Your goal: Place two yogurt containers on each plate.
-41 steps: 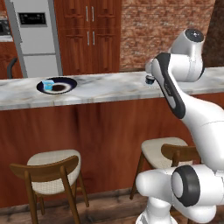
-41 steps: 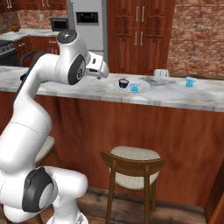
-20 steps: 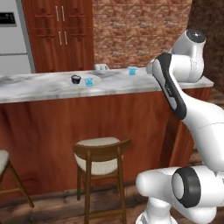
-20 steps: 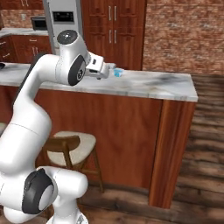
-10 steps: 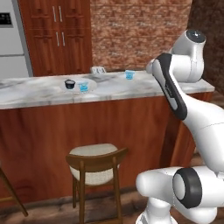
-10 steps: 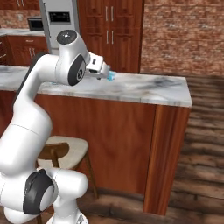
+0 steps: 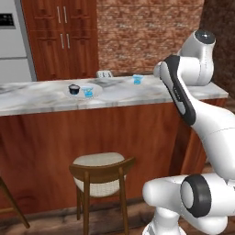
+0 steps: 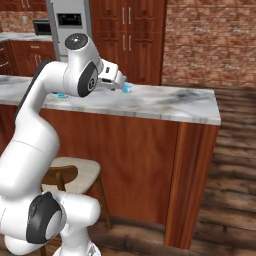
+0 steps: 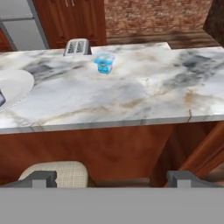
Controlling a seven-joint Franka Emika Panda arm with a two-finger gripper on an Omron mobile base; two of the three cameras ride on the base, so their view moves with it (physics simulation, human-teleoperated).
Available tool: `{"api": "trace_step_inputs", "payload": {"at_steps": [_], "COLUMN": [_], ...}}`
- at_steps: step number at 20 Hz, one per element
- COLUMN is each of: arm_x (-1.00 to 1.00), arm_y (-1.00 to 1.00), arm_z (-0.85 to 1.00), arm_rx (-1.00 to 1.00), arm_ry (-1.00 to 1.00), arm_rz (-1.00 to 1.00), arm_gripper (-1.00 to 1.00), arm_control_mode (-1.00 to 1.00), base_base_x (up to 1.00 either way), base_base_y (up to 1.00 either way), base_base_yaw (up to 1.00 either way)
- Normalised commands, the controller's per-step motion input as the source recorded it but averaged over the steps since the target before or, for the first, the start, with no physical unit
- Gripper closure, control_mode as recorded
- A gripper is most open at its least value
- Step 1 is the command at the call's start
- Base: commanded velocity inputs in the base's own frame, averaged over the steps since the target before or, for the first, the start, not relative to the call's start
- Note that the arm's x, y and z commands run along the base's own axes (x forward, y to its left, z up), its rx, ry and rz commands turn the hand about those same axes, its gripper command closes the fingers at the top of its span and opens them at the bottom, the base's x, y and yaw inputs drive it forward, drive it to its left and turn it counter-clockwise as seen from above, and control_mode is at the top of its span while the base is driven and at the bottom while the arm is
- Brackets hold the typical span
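The marble counter (image 7: pixel 41 98) is viewed from behind the arm by both base cameras, one from its left and one from its right. It is looked down on closer from the hand camera, above a stool (image 9: pixel 61 172).

The white arm (image 8: pixel 45 95) is rising from the lower left, its gripper (image 8: pixel 118 81) hanging short of the marble counter (image 8: pixel 160 102) — finger spread not readable here. A light-blue yogurt container (image 8: pixel 127 88) is sitting well beyond the fingertips — apart, not touching. A stool (image 8: pixel 75 175) is standing below.
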Motion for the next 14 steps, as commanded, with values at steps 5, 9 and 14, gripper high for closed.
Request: {"api": "trace_step_inputs", "payload": {"at_steps": [5,9,14], "arm_x": [0.11,0.72,0.78], "arm_y": [-0.03,-0.09,-0.04], "arm_z": [0.0,-0.07,-0.17], "arm_rx": [0.01,0.01,0.0], "arm_ry": [0.0,0.0,0.0], "arm_rz": [0.0,0.0,0.0], "arm_gripper": [-1.0,-1.0,-1.0], "arm_control_mode": [-1.0,-1.0,-1.0], "base_base_x": [0.37,0.0,0.0], "base_base_y": [-0.13,0.0,0.0], "base_base_yaw": [0.0,0.0,0.0]}}
